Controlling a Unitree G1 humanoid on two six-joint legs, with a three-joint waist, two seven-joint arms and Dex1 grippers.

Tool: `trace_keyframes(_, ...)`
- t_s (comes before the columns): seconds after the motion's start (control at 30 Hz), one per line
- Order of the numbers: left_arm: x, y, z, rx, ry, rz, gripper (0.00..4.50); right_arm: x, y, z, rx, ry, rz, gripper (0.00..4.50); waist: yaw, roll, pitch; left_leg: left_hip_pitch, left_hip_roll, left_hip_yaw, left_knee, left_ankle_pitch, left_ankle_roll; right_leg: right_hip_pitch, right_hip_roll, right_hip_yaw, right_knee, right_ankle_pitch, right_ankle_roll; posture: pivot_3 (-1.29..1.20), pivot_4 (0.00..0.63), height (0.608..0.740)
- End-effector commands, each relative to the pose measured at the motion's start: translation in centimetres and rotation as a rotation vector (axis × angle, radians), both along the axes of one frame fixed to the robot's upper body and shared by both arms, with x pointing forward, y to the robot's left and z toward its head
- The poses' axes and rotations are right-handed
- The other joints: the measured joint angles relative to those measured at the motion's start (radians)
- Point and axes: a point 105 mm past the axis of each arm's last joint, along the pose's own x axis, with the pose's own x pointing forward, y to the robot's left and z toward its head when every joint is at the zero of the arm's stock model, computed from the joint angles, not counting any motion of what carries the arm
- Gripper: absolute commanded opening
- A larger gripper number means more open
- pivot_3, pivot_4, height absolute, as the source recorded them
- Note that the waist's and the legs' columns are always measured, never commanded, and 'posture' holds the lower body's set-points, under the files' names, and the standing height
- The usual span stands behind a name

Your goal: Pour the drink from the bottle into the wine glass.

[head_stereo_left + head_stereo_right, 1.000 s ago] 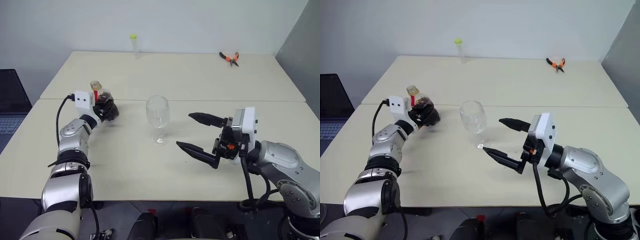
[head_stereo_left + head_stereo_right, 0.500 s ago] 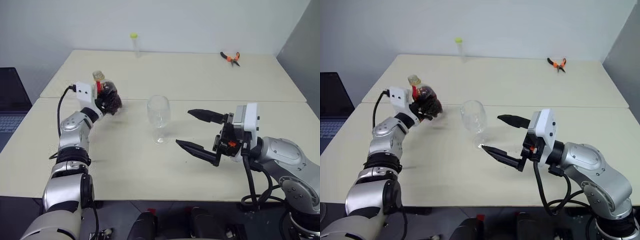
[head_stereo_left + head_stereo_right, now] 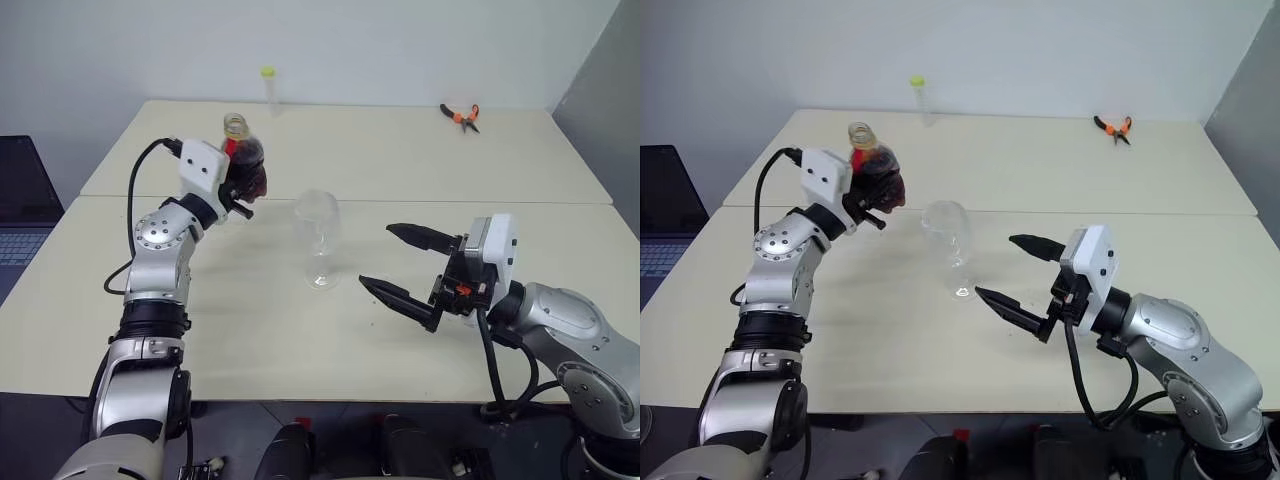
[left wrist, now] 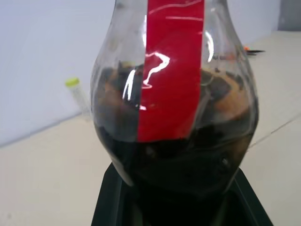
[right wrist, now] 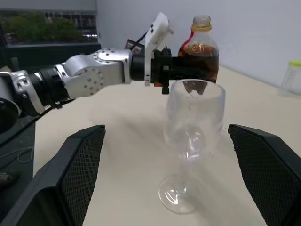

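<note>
A: Where is the bottle?
B: Upright and clear of the table, pinched round its belly by the left gripper; cap off, dark drink low inside; it hangs just left of the wine glass.
A: And the glass?
B: Empty, standing on the table; the right gripper waits beside it, fingers spread wide, holding nothing.

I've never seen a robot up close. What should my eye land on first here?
Probably the small clear plastic bottle of dark brown drink, uncapped and upright, gripped off the table by the left gripper, just left of the clear stemmed wine glass. That glass stands empty mid-table. To its right, the right gripper hovers with its two black fingers spread wide, pointing at the glass.
</note>
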Motion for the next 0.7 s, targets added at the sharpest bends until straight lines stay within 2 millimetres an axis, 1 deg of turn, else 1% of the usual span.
trace_keyframes(0.03,-0.5,-1.1,2.4,0.135,-0.122,-0.039,0.79,0.4,-0.1,0.4,0.033,-0.037,-0.059,4.50,-0.001,0.000,0.000,0.000,0.000,0.000,0.000,0.000,0.000,0.000,0.000,0.000,0.000,0.000,0.000,0.00,0.150,0.740)
trace_keyframes(0.13,-0.5,-1.9,2.9,0.225,-0.168,-0.066,0.79,1.2,-0.2,0.3,0.048,-0.048,-0.108,4.50,-0.002,0.000,0.000,0.000,0.000,0.001,0.000,0.000,0.000,0.000,0.001,0.001,0.000,0.000,0.000,0.00,0.150,0.740)
trace_keyframes(0.33,-1.0,-2.5,3.7,0.351,-0.269,-0.090,0.76,2.0,0.3,-0.1,0.052,-0.056,-0.133,4.50,-0.002,0.000,0.000,0.000,-0.001,0.001,0.000,0.000,0.000,0.000,0.001,0.001,0.000,0.000,0.000,0.00,0.150,0.740)
trace_keyframes(0.53,-1.6,-2.2,5.1,0.468,-0.402,-0.064,0.76,2.3,0.9,-0.3,0.047,-0.061,-0.131,4.50,-0.002,0.000,0.000,0.000,-0.002,0.000,0.000,0.000,0.000,0.000,0.001,0.001,0.000,0.000,0.000,0.00,0.150,0.740)
trace_keyframes(0.7,-2.2,-2.0,5.3,0.559,-0.478,-0.074,0.76,1.8,1.8,0.6,0.079,-0.084,-0.074,4.50,-0.003,0.000,0.000,0.000,-0.002,0.000,0.000,0.000,0.000,-0.001,0.001,0.001,0.000,0.000,0.000,0.00,0.150,0.740)
